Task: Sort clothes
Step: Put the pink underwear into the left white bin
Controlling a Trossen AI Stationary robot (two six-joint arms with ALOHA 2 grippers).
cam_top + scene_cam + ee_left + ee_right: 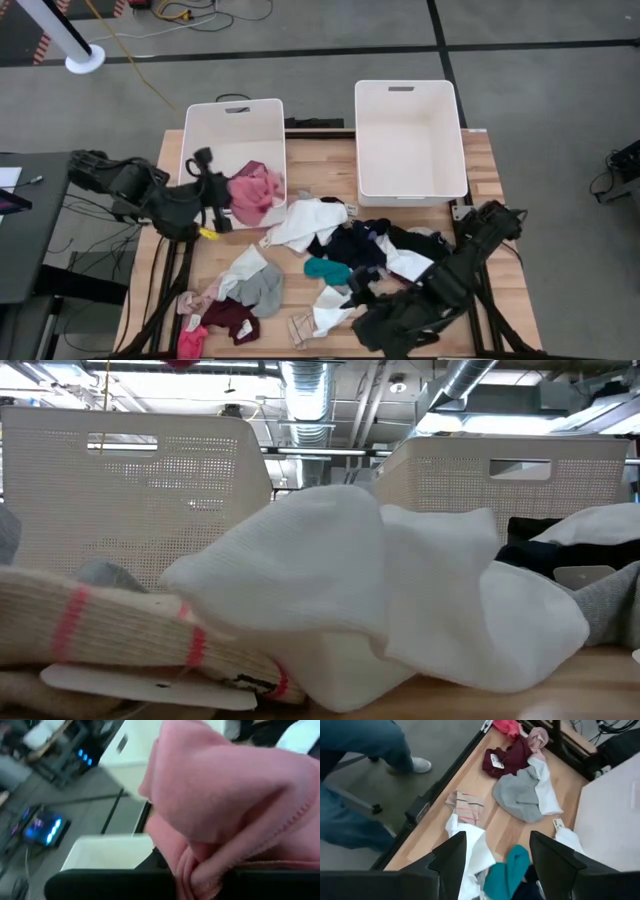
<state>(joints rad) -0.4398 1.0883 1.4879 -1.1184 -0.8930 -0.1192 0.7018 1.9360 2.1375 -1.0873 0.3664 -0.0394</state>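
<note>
Your left gripper [222, 200] pinches the pink garment [255, 192] over the left bin [232, 125], ready to drop it. Your right gripper [496, 854] hovers wide open above the clothes pile [345, 250] beside that bin.

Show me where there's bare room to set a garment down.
The right bin is empty. Bare wood shows beside its right wall and between the grey garment and teal garment. The table's middle is crowded. The left gripper holds the pink garment over the left bin.
</note>
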